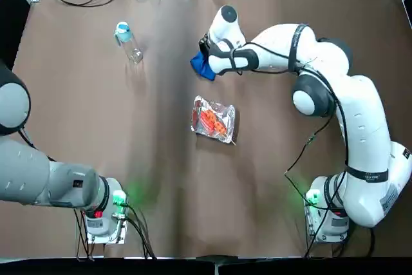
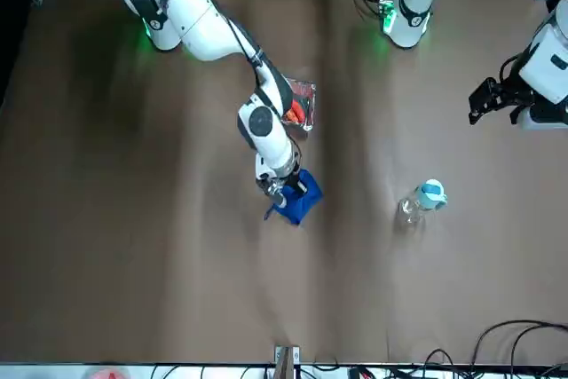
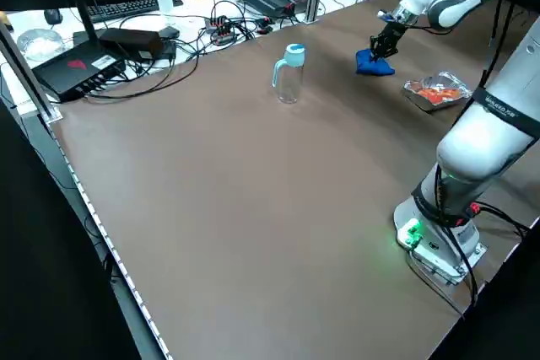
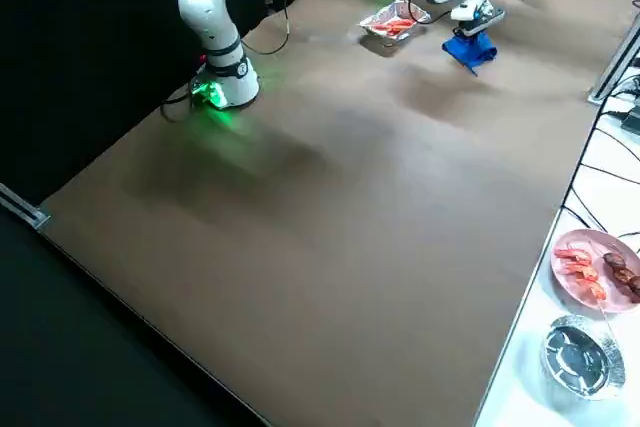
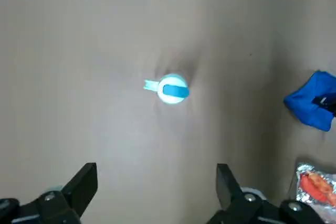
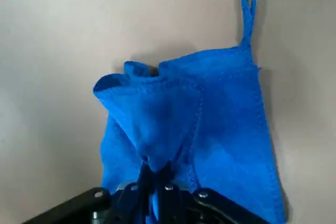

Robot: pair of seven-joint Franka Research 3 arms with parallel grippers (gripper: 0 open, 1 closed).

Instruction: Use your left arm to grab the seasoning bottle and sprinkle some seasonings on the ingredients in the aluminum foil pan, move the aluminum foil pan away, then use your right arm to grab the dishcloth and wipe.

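- Dishcloth (image 6: 226, 129) bunched in my right gripper (image 6: 156, 174): an off-centre pinch, so dragging could fold it or let a corner slip out.
- Foil pan (image 1: 213, 120) sits near that arm's wrist; a wide wiping stroke could knock it and spill the food.
- Right arm reaches forward, its gripper pointing down at the table.
- Left gripper (image 5: 157, 182) hangs wide and empty above the upright seasoning bottle (image 5: 172, 88).

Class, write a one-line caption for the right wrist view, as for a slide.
The right hand pinches a bunched blue dishcloth, its loop stretched out over the brown tabletop.
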